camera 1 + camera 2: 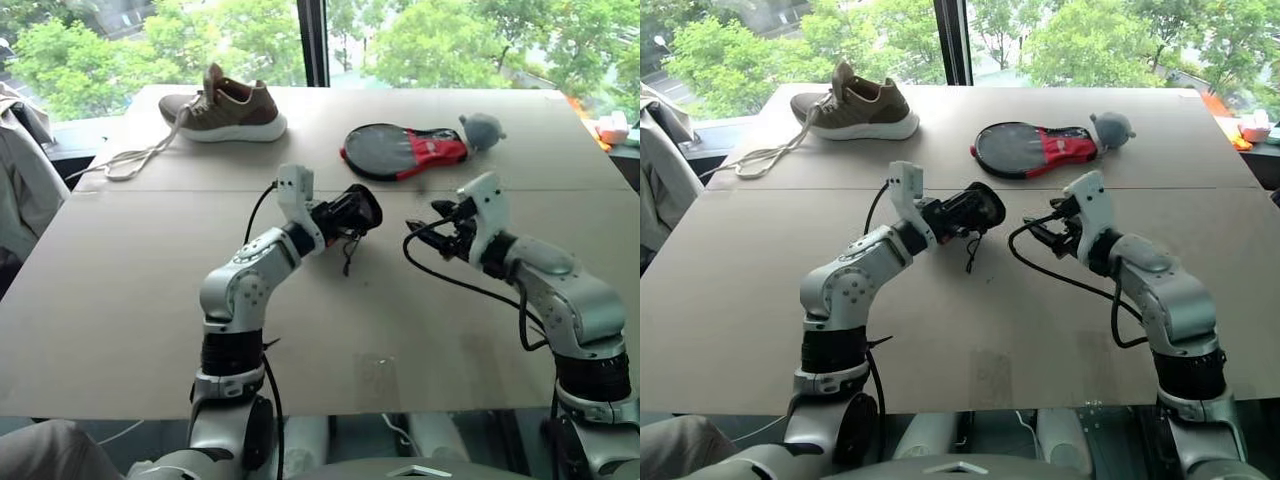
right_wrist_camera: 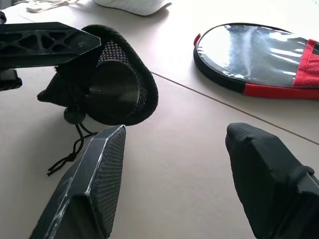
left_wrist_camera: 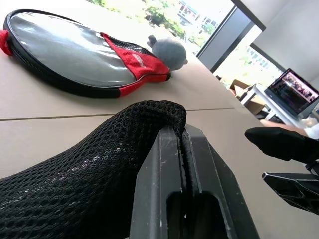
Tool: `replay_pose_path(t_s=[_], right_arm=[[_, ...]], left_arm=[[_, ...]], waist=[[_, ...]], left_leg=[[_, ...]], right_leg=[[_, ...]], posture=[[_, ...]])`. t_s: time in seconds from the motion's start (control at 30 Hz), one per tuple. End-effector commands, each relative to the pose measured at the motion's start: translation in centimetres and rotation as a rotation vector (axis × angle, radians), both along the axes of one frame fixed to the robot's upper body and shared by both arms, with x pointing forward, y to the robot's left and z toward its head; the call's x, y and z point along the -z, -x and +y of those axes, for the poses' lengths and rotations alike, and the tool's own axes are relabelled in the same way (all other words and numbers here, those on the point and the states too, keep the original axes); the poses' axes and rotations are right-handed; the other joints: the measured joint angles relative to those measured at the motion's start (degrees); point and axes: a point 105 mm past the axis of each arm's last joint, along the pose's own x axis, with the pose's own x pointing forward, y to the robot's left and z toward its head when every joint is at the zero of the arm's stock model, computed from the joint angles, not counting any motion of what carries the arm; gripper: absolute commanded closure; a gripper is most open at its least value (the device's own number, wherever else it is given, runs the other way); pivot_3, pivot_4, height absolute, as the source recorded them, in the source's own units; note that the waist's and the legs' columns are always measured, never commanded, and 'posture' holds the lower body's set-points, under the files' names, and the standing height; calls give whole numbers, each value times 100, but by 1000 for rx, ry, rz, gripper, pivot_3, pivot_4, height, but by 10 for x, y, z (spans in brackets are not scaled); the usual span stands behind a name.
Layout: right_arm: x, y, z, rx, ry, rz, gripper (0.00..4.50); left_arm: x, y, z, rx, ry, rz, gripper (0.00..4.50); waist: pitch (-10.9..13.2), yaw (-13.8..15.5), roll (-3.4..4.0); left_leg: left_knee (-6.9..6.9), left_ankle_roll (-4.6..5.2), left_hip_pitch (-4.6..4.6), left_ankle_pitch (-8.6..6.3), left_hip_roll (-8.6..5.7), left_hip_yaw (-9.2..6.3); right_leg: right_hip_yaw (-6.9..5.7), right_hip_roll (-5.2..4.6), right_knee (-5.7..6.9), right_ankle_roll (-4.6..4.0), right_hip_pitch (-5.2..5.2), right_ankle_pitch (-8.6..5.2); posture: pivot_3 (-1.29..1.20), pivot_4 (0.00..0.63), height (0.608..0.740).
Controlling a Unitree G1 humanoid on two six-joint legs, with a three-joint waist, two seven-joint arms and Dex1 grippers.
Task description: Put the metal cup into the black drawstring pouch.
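My left gripper (image 3: 184, 164) clamped on the black mesh drawstring pouch's (image 2: 117, 74) rim, shiny metal cup (image 2: 113, 89) inside, my right gripper (image 2: 174, 164) spread apart just beside its mouth, bare tan table (image 1: 120, 300) around both.

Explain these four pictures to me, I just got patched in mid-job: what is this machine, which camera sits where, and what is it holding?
It is a humanoid robot with two arms. Two pictures come from its head, looking down at a table; the other two come from cameras on its wrists. The left tool is shut on the rim of the black drawstring pouch, holding it off the table. The metal cup sits inside the pouch. The right tool is open and empty, just beside it. Further back lie a shoe, a black-and-red case and a grey plush toy.
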Motion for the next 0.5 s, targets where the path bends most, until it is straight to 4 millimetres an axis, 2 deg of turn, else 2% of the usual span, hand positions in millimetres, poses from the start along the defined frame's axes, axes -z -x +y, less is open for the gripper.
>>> replay_pose_path(t_s=[0.03,0.1,0.2,0.37,0.5], right_arm=[[5,18,16,-119,46,-16,1269],[19,25,33,-172,101,-1,1269],[32,23,57,-174,134,-8,1269],[24,13,81,-142,75,-48,1269],[30,1,93,-83,60,-38,1269]], left_arm=[[-23,-1,-1,17,116,-11,4500],[-25,-3,0,20,179,25,4500],[-29,-8,5,15,264,70,4500],[-39,-12,10,17,372,104,4500],[-38,-12,12,31,443,148,4500]], waist=[[1,-9,-1],[1,-42,-1],[1,-49,-1],[5,-23,-8],[6,9,-12]], left_leg=[[0,0,0,0,0,1],[-1,0,1,0,1,3],[-1,0,5,0,3,0],[2,-1,4,1,4,-2],[3,-2,0,0,-2,-4]], right_leg=[[1,0,0,0,0,0],[3,1,0,0,-1,0],[3,7,2,1,-1,-1],[3,8,4,2,-1,0],[1,1,0,0,-1,1]], posture=[[0,150,740],[0,150,740],[0,150,740],[0,150,740],[0,150,740]])
